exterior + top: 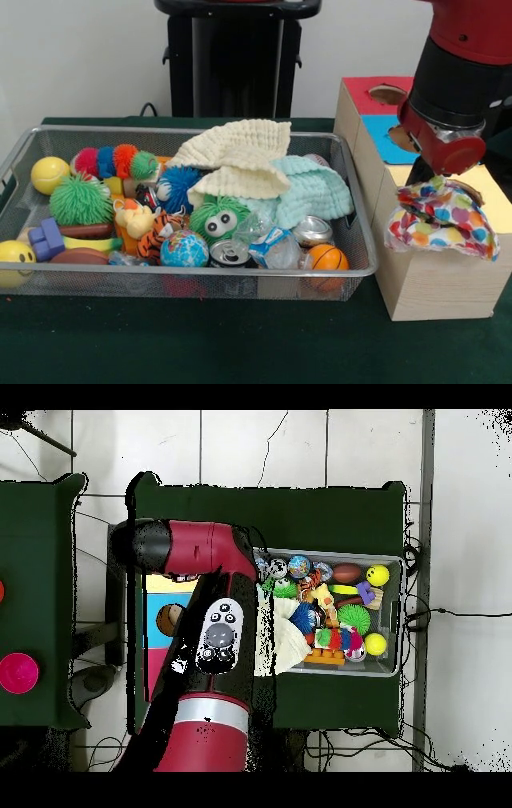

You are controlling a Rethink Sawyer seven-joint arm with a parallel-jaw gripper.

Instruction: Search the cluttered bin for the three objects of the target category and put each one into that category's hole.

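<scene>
- We see the red and black arm's gripper (438,182) over the wooden sorting box (436,280), with a polka-dot multicoloured cloth (442,218) hanging directly under it; the fingers themselves are buried in the fabric, so we cannot tell whether they are clenched on it or already released.
- The cloth sits bunched over the box's yellow-topped section (498,204), draping down the front wall. The blue section's hole (402,138) and the red section's hole (386,94) lie further back.
- We judge cloths to be the target category: still in the wire mesh bin (358,240) are a cream waffle-knit cloth (236,156) and a pale mint knitted cloth (316,192), heaped together above the toys and cans.
- Handling, as we judge it: these fabrics are light, limp and not fragile, but they will sag, trail and snag on the mesh or drag neighbours like the green googly-eyed fuzzy toy (218,220).
- We would pinch a raised fold near the middle of the cream cloth, lifting high before travelling.
- In the overhead view the arm covers most of the box.
</scene>
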